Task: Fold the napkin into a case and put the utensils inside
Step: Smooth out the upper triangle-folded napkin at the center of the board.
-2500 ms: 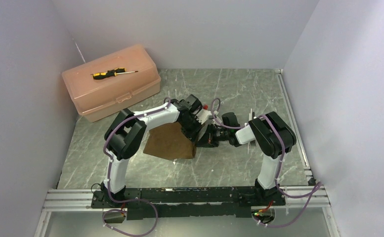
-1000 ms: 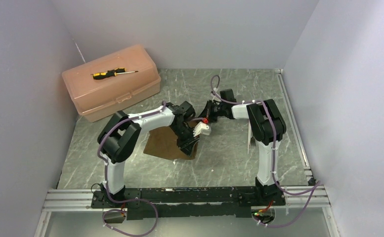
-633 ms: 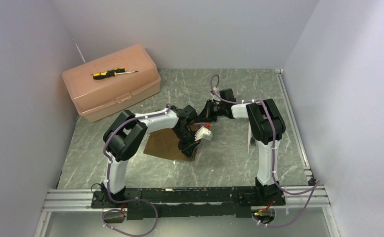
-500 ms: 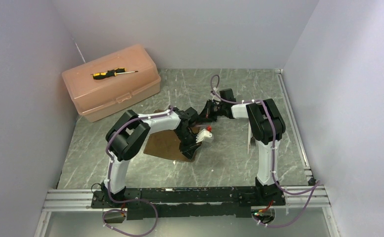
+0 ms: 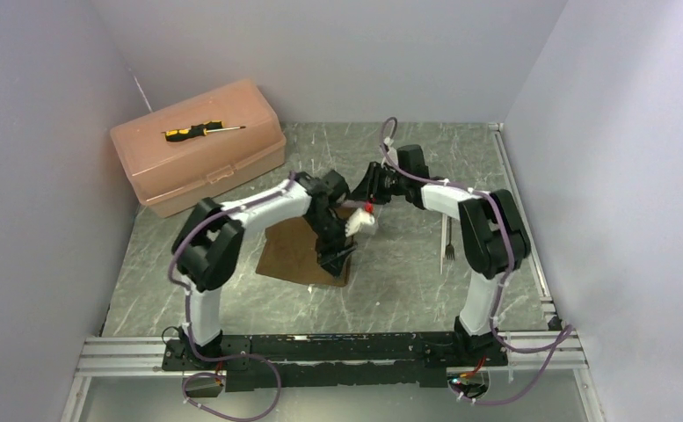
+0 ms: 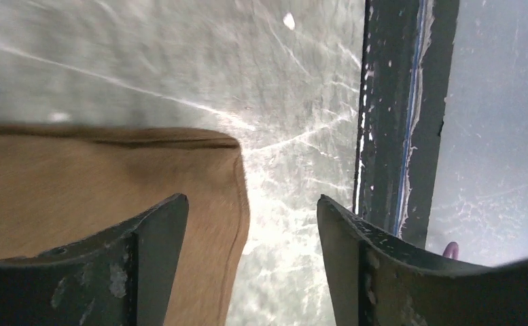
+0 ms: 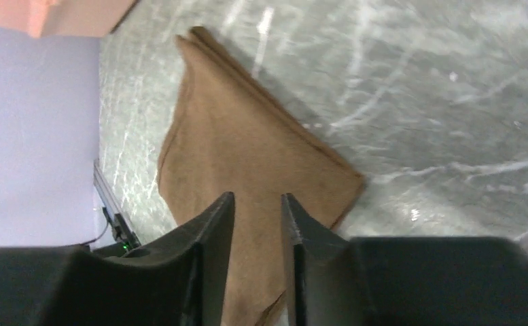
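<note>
The brown napkin [image 5: 294, 251] lies folded flat on the marbled table, its right part under my left arm. My left gripper [image 5: 337, 257] hangs open just above the napkin's near right corner [image 6: 111, 197]; the cloth edge runs below the gap and nothing is between the fingers [image 6: 149, 234]. My right gripper [image 5: 364, 195] hovers over the napkin's far right side [image 7: 247, 142], jaws a narrow gap apart and holding nothing. The utensils [image 5: 448, 244] lie to the right of the napkin, a fork's tines pointing toward the near edge.
A pink box [image 5: 199, 149] stands at the back left with a yellow-and-black screwdriver [image 5: 202, 131] on its lid. The black rail [image 6: 391, 102] runs along the table's near edge. Grey walls close in on the left, back and right.
My left gripper has opened and let go of the napkin's corner, which now lies flat. My right gripper has parted slightly, and its arm has swung outward to the right.
</note>
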`<state>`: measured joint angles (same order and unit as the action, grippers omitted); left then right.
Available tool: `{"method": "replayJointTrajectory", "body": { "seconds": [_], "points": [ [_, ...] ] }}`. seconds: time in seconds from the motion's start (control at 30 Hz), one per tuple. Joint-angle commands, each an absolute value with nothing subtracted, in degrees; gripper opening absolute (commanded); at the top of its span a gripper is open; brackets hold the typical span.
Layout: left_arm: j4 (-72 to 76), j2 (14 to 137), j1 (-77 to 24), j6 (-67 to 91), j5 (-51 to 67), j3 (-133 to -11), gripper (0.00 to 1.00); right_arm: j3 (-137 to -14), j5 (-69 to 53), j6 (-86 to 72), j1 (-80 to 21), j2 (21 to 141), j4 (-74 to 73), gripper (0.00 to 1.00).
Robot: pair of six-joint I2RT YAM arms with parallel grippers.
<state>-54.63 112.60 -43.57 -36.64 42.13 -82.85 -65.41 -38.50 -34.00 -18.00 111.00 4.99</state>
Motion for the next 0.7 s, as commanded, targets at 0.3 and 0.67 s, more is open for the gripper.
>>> {"method": "replayJointTrajectory", "body": {
  "seconds": [0.3,0.67],
  "points": [
    [-59.16,95.94,-23.75,-32.29,44.57,-93.31,0.94,-53.00,7.05,-0.37,-37.69,75.39,0.31,1.00],
    [-41.30,100.42,-20.22,-29.06,18.22,-93.76,0.94,-50.01,22.22,15.52,-49.01,71.41,-6.69,0.99]
  ]
}}
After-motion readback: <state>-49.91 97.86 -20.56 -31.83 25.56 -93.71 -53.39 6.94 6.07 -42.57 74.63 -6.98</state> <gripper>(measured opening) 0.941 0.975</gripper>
